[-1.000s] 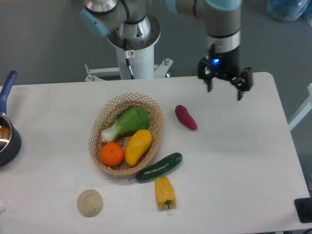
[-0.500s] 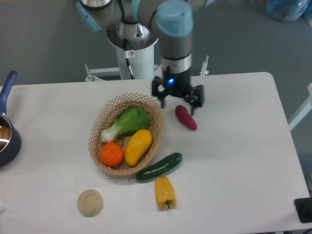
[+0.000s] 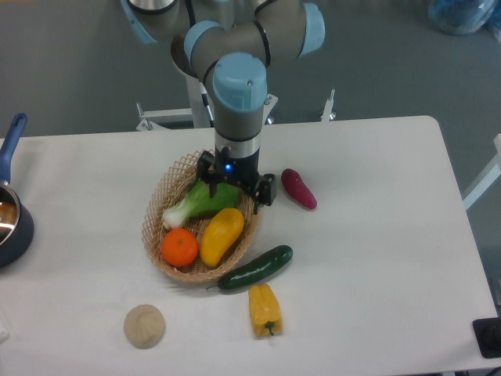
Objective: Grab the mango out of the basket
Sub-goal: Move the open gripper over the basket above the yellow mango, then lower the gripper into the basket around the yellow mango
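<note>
Three items fill the basket [image 3: 168, 178]: the mango [image 3: 221, 236], an orange [image 3: 180, 247] and a leafy green vegetable [image 3: 205, 197]. Mango lies along the basket's right inner wall, toward its near end. Orange sits just left of the mango, touching or nearly so. Green vegetable lies beyond both, leaf end partly under the gripper.

Gripper [image 3: 233, 189] hangs over the far right part of the basket, just past the mango's far end, fingers spread apart and holding nothing. One finger [image 3: 266, 190] stands at the basket's right rim, the other over the greens. Height above the mango cannot be judged.

Mango's long axis runs diagonally: one end toward the gripper, the other toward the basket's near rim, leaning left.

Outside the basket: a cucumber [image 3: 255, 269] just off its near right rim, a yellow pepper [image 3: 264, 309] nearer still, a purple vegetable [image 3: 299, 189] to the right, a pale round lump [image 3: 145, 326] off the near left. A blue pan [image 3: 11, 210] is well left of the basket.
</note>
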Controlling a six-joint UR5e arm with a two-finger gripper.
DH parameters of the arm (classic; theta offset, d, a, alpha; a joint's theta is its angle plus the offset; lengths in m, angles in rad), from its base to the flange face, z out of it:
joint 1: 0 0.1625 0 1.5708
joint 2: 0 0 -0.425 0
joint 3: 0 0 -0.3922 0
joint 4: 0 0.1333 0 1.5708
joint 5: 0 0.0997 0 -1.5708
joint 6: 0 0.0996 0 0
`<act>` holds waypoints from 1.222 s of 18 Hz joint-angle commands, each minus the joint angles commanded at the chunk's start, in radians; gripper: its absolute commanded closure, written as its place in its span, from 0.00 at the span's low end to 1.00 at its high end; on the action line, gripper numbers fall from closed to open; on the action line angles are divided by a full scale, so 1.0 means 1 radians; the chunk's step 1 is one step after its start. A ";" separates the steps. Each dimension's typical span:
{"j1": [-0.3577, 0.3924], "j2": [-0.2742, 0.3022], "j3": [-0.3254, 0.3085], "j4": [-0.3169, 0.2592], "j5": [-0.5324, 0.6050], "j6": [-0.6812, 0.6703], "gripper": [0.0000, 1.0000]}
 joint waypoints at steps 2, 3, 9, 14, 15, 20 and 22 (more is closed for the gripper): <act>-0.005 -0.029 -0.002 0.002 0.002 -0.002 0.00; -0.011 -0.043 0.002 0.002 0.003 0.000 0.00; -0.028 -0.086 0.005 0.012 0.003 0.002 0.00; -0.029 -0.097 0.005 0.015 0.003 0.006 0.00; -0.029 -0.100 0.008 0.017 0.003 0.008 0.00; -0.029 -0.129 0.011 0.037 0.005 0.009 0.00; -0.029 -0.135 0.009 0.037 0.006 0.009 0.00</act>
